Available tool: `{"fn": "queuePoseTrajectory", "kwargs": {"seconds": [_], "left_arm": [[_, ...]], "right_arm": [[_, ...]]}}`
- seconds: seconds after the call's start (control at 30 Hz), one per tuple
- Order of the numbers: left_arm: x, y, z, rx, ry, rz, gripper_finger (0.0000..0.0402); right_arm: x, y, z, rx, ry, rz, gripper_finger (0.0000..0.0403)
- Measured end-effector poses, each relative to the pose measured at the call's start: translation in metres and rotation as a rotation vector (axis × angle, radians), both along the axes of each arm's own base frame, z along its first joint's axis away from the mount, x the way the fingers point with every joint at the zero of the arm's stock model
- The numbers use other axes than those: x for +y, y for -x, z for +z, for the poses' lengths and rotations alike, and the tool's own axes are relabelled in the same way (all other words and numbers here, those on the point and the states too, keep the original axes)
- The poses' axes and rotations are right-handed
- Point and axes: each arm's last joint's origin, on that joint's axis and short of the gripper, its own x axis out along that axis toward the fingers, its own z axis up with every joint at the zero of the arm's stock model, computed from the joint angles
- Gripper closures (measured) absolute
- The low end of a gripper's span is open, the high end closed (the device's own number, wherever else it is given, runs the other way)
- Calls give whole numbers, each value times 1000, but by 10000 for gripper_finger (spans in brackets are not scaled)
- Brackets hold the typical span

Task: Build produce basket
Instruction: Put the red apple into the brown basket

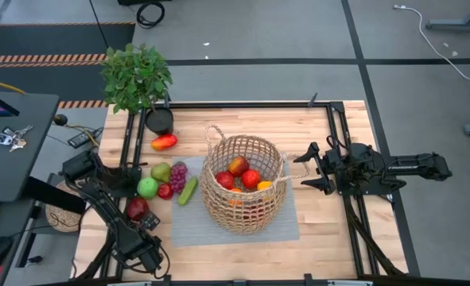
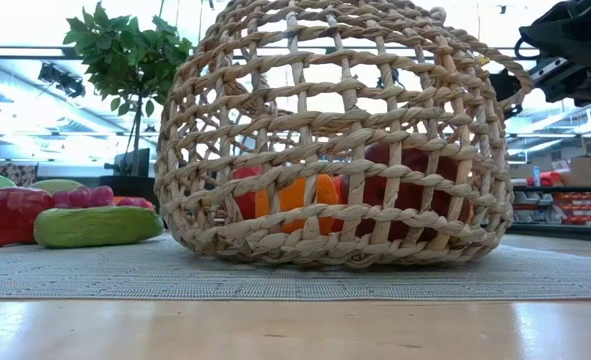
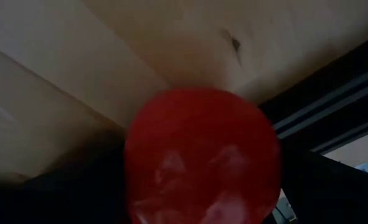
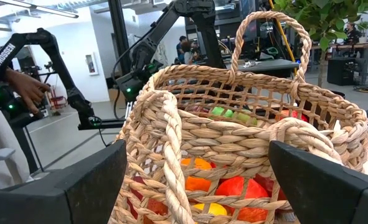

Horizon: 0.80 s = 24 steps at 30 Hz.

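- The basket (image 1: 243, 184) stands upright on a grey mat (image 1: 219, 226) near the centre of the table (image 1: 330, 238), with one loop handle on its far-left rim and one on its right rim.
- Inside the basket lie red apples (image 1: 238, 166), an orange piece and a yellow piece of produce.
- Left of the basket, on the table and the mat edge, lie a pear (image 1: 161, 171), a green apple (image 1: 147, 187), purple grapes (image 1: 178, 172), a cucumber (image 1: 188, 191) and a small red fruit (image 1: 165, 191).
- A red-orange pepper (image 1: 164, 142) lies farther back, beside a black pot holding a leafy plant (image 1: 136, 75).
- The left tool (image 1: 139, 213) is at the table's left edge, over a red item (image 1: 137, 208). Its fingers stand apart; the left wrist view shows the item (image 3: 202, 155) filling the space in front, and contact cannot be told.
- The right tool (image 1: 304, 172) sits just right of the basket, at the right handle. Its fingers (image 4: 78, 186) are spread wide, one to each side of the handle (image 4: 302, 134), and clamp nothing.
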Motion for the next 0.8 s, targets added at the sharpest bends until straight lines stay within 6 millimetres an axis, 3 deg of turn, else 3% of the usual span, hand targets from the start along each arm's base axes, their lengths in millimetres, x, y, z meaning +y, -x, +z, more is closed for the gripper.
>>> {"fn": "queuePoseTrajectory", "kwargs": {"seconds": [0.13,0.37,0.5,0.8], "left_arm": [[0,0,0,0,0,-1,21],[0,0,0,1,0,-1,71],[0,-4,7,-25,-40,19,74],[4,-52,44,-447,-198,220,72]], "right_arm": [[0,0,0,0,0,0,9],[0,0,0,0,0,0,9],[0,0,0,0,0,0,9],[0,0,0,0,0,0,9]]}}
